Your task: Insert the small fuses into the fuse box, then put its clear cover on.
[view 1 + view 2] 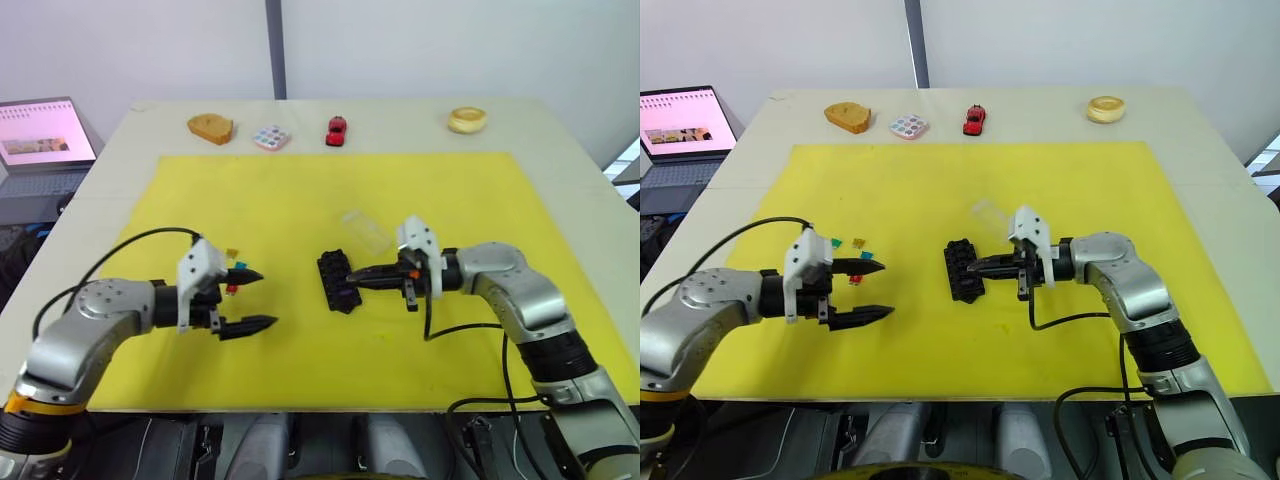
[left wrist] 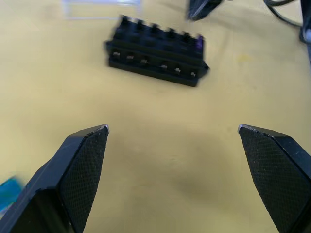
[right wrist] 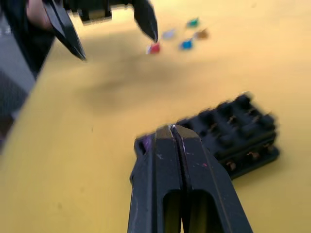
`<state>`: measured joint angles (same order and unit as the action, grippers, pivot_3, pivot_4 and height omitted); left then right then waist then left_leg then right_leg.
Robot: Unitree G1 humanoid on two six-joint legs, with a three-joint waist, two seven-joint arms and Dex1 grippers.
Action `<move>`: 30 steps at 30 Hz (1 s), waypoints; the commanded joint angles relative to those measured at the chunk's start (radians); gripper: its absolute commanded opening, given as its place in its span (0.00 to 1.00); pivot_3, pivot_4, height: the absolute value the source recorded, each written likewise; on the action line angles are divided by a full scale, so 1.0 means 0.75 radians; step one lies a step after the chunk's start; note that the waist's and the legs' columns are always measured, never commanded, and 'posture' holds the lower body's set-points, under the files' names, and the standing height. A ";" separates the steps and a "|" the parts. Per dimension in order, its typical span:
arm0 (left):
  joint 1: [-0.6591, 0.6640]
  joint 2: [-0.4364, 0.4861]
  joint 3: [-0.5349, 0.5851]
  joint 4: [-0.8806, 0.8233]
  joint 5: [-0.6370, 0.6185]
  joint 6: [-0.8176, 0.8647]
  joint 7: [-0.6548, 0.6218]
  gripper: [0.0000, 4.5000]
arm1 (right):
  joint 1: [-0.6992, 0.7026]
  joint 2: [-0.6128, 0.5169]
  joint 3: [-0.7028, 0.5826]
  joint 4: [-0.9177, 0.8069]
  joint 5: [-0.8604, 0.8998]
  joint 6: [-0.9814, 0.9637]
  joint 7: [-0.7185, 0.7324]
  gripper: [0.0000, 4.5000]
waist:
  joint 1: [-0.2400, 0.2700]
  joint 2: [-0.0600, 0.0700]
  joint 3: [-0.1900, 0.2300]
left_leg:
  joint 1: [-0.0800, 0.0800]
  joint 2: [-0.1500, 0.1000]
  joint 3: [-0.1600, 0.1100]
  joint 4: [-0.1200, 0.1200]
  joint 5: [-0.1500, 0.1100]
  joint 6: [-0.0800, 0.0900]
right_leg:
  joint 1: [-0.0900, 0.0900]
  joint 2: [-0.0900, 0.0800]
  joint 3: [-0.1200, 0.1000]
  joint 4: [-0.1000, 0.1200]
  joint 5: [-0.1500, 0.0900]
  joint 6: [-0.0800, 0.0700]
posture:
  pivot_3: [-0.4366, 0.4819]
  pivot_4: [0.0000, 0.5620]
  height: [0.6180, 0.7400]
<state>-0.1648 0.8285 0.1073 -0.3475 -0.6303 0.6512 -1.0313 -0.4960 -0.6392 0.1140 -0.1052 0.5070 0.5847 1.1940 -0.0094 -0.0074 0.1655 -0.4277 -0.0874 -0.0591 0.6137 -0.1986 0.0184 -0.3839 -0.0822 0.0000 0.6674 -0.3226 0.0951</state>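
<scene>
1. Black-fingered, the left pincer (image 1: 872, 291) hovers low over the yellow mat (image 1: 940, 370) with its fingers spread wide and nothing between them.
2. Just beyond its upper finger lie the loose small fuses (image 1: 854, 252): teal, amber, blue and red ones show, close together on the mat and apart from the box.
3. Near the mat's middle sits the fuse box (image 1: 962, 271), a black block with two rows of slots. A purple fuse (image 2: 198, 42) appears seated at one end of it; the other slots look empty.
4. The right pincer (image 1: 977, 266) has its fingers pressed together, with nothing seen between them, and its tips rest at or just over the box's purple-fuse end.
5. Just behind the box lies the clear cover (image 1: 989, 212), flat on the mat and not yet fitted.
6. Judged from this, insertion is at an early stage. The next move likely calls for the open left pincer to settle over one loose fuse, close on it, and carry it blade-down to an empty slot.
7. At the tabletop's (image 1: 1210, 140) far edge stand a red toy car (image 1: 974, 119) and a white tile (image 1: 908, 127), both outside the task.
</scene>
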 commanded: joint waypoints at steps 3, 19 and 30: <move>-0.001 0.144 0.299 0.172 -0.041 0.038 -0.002 1.00 | -0.020 -0.142 -0.230 -0.021 0.114 0.197 -0.094 0.01 | 0.000 0.000 0.000 | 0.000 0.000 0.000 -0.001 0.000 0.000 | -0.001 0.000 0.000 0.000 0.000 0.000 | 0.48 0.27 1.00; 0.189 0.227 0.538 0.984 0.245 -0.418 -0.056 1.00 | 0.047 -0.357 -0.534 0.968 -0.269 -0.464 -0.423 0.98 | -0.010 0.003 0.001 | 0.000 0.000 0.003 -0.003 -0.001 0.000 | -0.002 -0.002 0.001 -0.001 0.000 -0.002 | 0.48 0.27 1.00; 0.130 0.219 0.517 0.984 0.245 -0.408 -0.070 1.00 | 0.036 -0.337 -0.519 0.963 -0.277 -0.485 -0.430 0.99 | -0.008 0.003 0.001 | 0.000 0.000 0.003 -0.004 -0.001 0.000 | -0.003 -0.002 0.001 -0.001 0.000 -0.001 | 0.48 0.27 1.00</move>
<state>-0.0529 0.9819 0.4858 0.4089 -0.4456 0.3592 -1.0833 -0.4433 -0.8847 -0.2558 0.6391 0.2974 0.2299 0.8722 -0.0154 -0.0051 0.1664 -0.4280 -0.0871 -0.0568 0.6110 -0.1990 0.0181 -0.3861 -0.0834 0.0006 0.6669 -0.3224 0.0944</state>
